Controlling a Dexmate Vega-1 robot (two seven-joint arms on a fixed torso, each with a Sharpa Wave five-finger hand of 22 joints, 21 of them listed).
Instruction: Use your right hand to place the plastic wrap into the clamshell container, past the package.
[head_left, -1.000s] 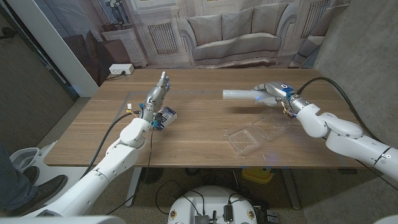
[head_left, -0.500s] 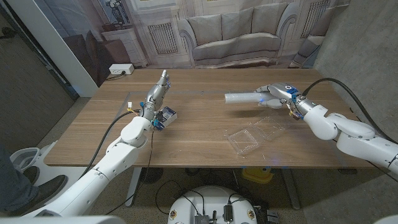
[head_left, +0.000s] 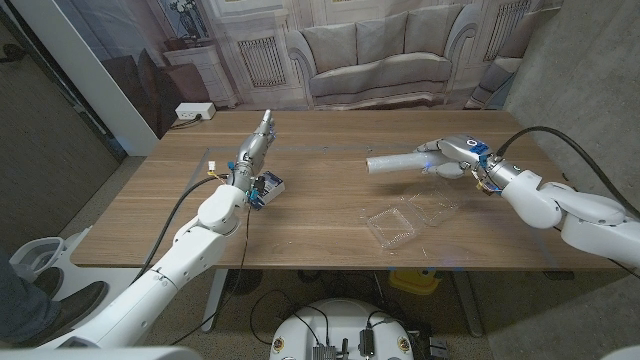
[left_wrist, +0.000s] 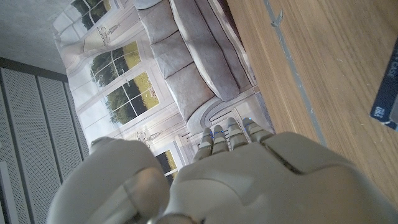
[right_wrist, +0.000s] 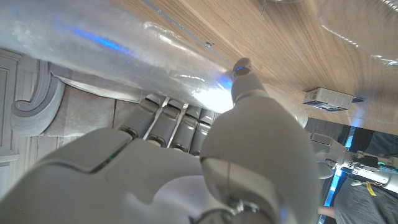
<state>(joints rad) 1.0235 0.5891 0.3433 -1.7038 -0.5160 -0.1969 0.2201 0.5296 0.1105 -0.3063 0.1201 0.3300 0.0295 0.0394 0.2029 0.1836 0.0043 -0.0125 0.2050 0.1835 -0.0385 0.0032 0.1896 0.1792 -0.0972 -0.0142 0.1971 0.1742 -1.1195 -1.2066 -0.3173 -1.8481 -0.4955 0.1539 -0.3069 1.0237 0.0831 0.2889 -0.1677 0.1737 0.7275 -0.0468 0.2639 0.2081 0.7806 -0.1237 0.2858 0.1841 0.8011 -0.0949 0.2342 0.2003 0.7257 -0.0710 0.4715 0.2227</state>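
Now right hand (head_left: 452, 155) holds plastic wrap (head_left: 395, 162) above table (head_left: 320, 200).

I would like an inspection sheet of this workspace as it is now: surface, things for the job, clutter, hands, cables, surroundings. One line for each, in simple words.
Surface: wooden table, with a thin pale line marked across its left part.
Job's things: plastic wrap roll held above the table; clear clamshell container lying open near the front edge; small blue and white package beside the left hand.
Clutter: nothing seen.
Hands: right hand grips the roll at one end; left hand holds nothing, fingers straight, next to the package.
Cables: black cable along each arm; more on the floor under the table.
Surroundings: printed backdrop of a sofa and windows; white socket strip on the table's back left corner.
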